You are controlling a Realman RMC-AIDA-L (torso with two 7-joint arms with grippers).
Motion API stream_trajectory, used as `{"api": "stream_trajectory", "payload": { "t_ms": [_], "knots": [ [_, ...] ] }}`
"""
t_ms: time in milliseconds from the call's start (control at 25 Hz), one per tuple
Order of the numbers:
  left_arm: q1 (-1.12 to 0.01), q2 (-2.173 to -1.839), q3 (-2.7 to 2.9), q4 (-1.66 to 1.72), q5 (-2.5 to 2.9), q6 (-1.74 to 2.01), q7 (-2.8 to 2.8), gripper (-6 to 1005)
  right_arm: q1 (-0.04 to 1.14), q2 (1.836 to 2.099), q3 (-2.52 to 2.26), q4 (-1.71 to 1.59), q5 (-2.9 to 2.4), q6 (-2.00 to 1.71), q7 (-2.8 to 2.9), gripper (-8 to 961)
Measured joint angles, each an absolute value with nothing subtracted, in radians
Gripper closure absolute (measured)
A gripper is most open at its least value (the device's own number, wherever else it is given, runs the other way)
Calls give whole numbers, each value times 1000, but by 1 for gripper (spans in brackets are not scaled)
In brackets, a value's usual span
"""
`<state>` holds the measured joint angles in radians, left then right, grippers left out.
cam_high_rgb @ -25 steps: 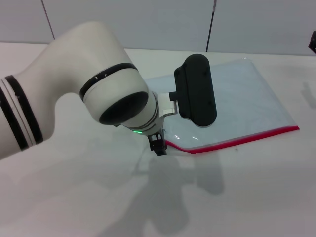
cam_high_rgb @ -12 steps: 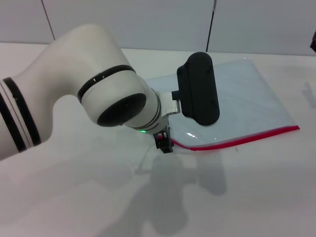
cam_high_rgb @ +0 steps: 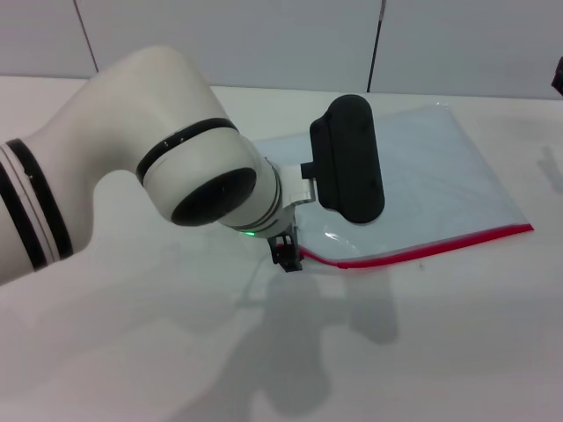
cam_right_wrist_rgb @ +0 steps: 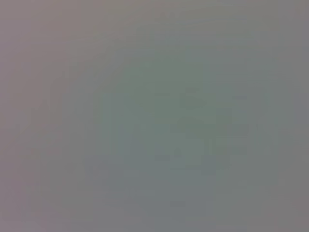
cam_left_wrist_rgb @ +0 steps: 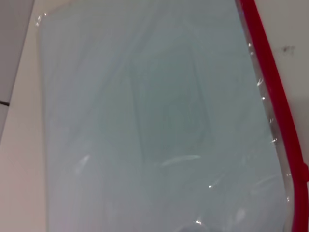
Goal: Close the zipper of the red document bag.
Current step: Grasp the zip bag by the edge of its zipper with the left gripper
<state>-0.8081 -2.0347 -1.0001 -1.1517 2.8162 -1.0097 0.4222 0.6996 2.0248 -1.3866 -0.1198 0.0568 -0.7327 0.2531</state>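
Observation:
The red document bag (cam_high_rgb: 440, 176), a flat translucent pale blue pouch, lies on the white table to the right of centre. Its zipper (cam_high_rgb: 431, 243) is the thin red strip along the near edge, also seen in the left wrist view as the zipper (cam_left_wrist_rgb: 270, 96) beside the bag (cam_left_wrist_rgb: 145, 121). My left gripper (cam_high_rgb: 286, 256) hangs below the big white left arm at the strip's left end, with its dark fingers wide open. The wrist's black housing hides part of the pouch. The right gripper is out of view.
White table (cam_high_rgb: 422, 352) runs to a grey panelled wall (cam_high_rgb: 264, 35) behind. A dark part (cam_high_rgb: 559, 77) pokes in at the right edge. My left arm's elbow (cam_high_rgb: 132, 167) fills the left half of the head view. The right wrist view is plain grey.
My left gripper slid a little right along the red strip, then came back slightly left. The pouch itself has stayed in place.

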Motion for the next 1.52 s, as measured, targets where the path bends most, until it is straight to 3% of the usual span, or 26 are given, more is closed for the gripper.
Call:
{"api": "stream_trajectory", "payload": {
  "t_ms": [240,680,880,1320,1520],
  "knots": [
    [-810,-2035,-1000,-1146,2817,-1009,422,139,700,2025,-1387,-120,57,-733,253,74],
    [-812,-2034,-1014,-1146,2816,-984,408,312,701,2025,-1387,-120,57,-732,253,74],
    [-810,-2034,-1011,-1146,2816,-975,411,431,701,2025,-1387,-120,57,-728,253,75],
    [-805,-2032,-1014,-1146,2825,-948,411,859,703,2025,-1385,-120,57,-719,253,75],
    [-804,-2032,-1016,-1155,2863,-948,396,901,703,2025,-1385,-120,57,-719,253,75]
  ]
}}
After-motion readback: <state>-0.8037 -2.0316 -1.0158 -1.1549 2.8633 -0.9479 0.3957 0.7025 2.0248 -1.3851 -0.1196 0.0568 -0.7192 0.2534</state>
